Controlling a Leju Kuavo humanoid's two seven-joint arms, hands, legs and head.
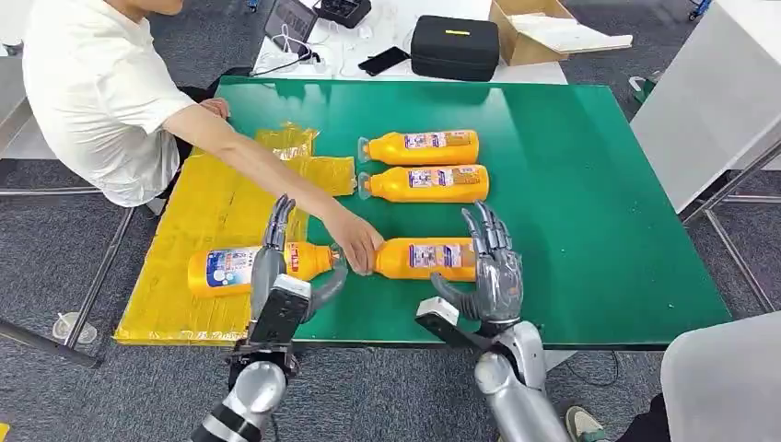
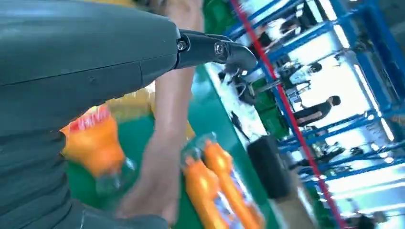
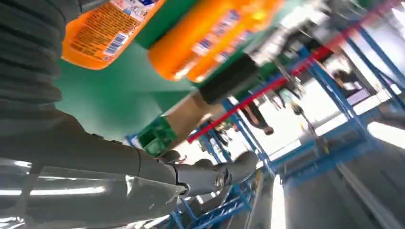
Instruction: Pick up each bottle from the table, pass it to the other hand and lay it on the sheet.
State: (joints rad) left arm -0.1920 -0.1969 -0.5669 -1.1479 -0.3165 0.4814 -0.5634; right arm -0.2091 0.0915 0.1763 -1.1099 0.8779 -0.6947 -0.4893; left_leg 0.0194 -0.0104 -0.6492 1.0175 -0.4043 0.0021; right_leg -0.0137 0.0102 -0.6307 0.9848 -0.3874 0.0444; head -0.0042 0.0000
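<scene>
While both hands hover at the near edge of the green table [image 1: 589, 212], we see the left hand [image 1: 281, 267] spread, fingers up, over a bottle [image 1: 241, 268] lying on the yellow sheet [image 1: 198, 212]; we cannot tell if it touches. The right hand [image 1: 488, 267] is spread too, empty, just beside the base of a second bottle [image 1: 424, 258] to its left. A person's hand [image 1: 355, 244] grips that bottle's neck between the two hands. Two more bottles [image 1: 424, 147] [image 1: 428, 183] lie side by side beyond the right hand.
</scene>
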